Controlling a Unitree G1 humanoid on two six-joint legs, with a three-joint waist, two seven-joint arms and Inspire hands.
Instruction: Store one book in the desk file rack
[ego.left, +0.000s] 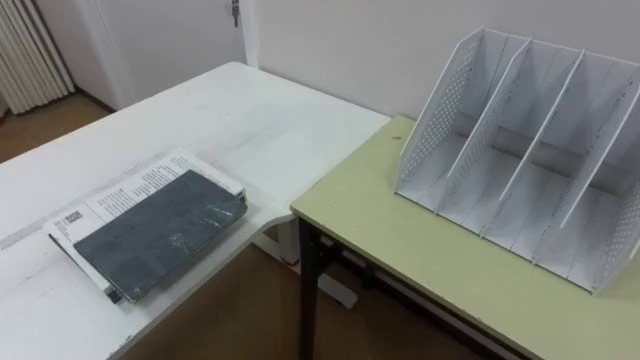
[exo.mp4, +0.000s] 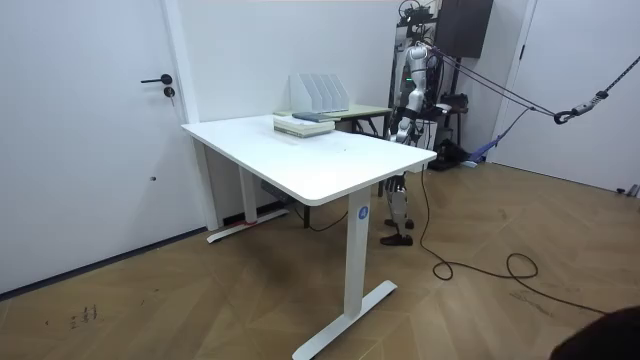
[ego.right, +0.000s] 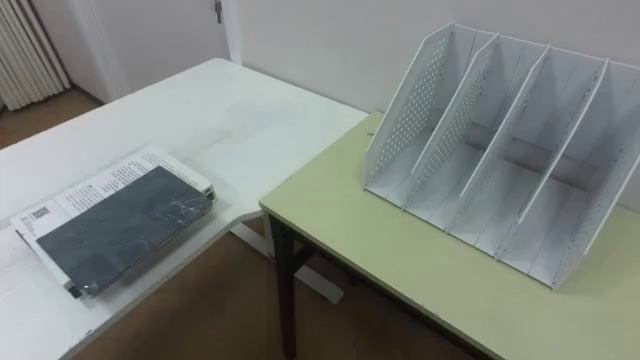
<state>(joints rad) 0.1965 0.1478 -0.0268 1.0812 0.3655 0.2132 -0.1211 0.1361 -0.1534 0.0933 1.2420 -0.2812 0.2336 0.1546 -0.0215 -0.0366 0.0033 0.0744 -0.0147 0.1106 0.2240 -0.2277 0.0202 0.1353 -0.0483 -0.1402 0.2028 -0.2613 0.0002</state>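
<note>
You find no legible text here: the print on the white printed cover (ego.left: 118, 192) beneath the dark book (ego.left: 162, 236) is too fine, and so is the blue round sticker (exo.mp4: 363, 212) on the white desk (exo.mp4: 300, 165) leg.

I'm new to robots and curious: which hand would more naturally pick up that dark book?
Probably the left: the dark book lies on the white table on its left side, while the file rack stands to the right.

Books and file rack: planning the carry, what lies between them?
Left eye view: from books to file rack, only bare white table, floor gap, bare green desk.
</note>
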